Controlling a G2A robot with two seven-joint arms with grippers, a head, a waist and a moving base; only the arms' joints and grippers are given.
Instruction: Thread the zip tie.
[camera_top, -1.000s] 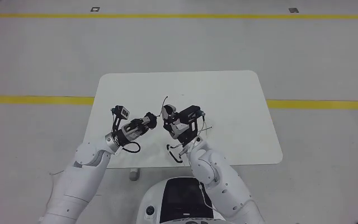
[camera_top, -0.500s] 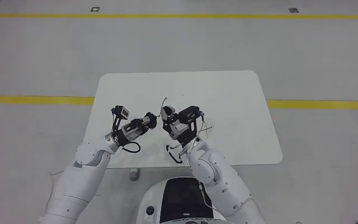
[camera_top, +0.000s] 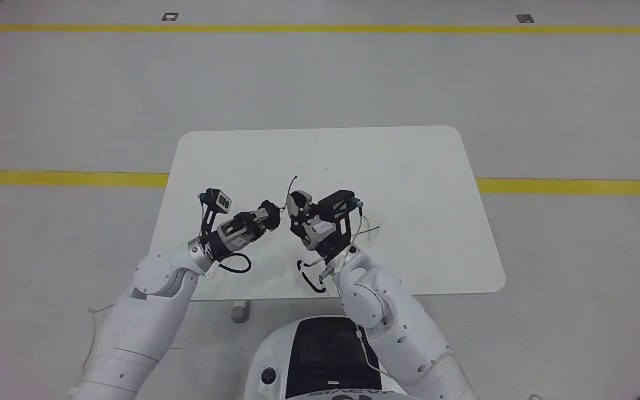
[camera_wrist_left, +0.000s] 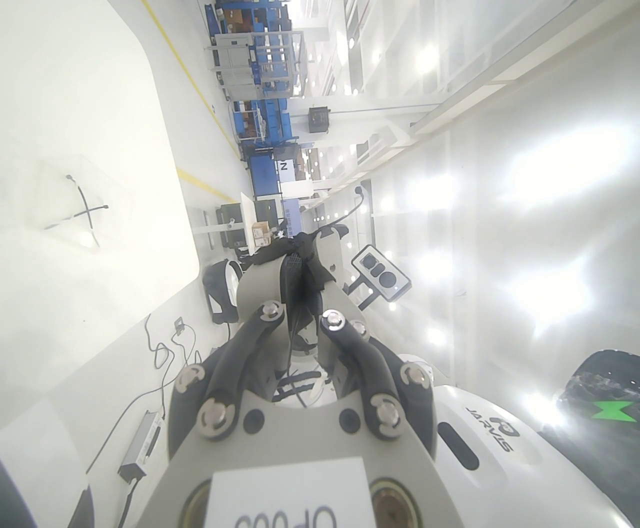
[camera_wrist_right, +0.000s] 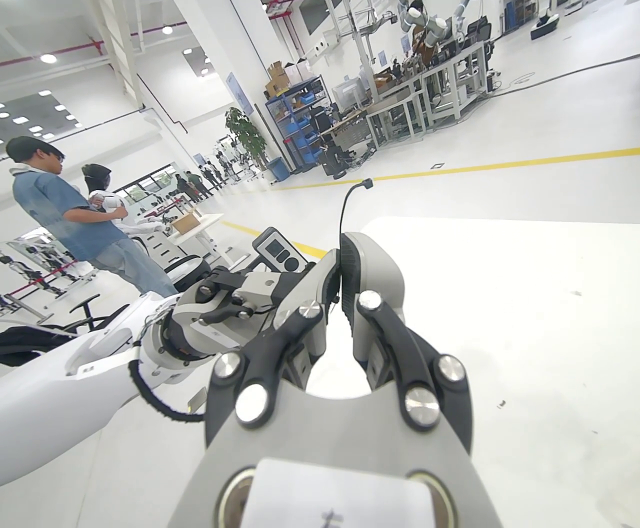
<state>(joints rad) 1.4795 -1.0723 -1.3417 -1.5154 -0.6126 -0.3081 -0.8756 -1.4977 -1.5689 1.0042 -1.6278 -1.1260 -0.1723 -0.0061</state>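
From above, the two arms meet over the white desk (camera_top: 420, 160), a little toward 9 o'clock of its middle. The left tool (camera_top: 276, 210) comes in from about 8 o'clock and the right tool (camera_top: 294, 208) from about 5 o'clock, tips nearly touching. The zip tie (camera_top: 294, 186) stands out of the right tool as a thin black strap, its head end pointing to 12 o'clock. In the left wrist view the left tool (camera_wrist_left: 302, 255) has its fingers drawn close on a dark strand, which we take for the tie's tail, though the tips are hard to read. Beyond it the head end of the zip tie (camera_wrist_left: 357, 196) curves free, and two spare ties (camera_wrist_left: 84, 212) lie crossed on the desk, well apart from the tools. In the right wrist view the right tool (camera_wrist_right: 341, 265) is pressed together on the strap of the zip tie (camera_wrist_right: 343, 215), pinching it flat between its pads, with the free length rising to the small square head (camera_wrist_right: 367, 183). We judge the tie very light, springy and smooth, so it should bend away when pushed and may slide in a loose pinch. It is best held just below the head on one side and close behind the tail tip on the other, so the short free ends stay stiff enough to find the slot.
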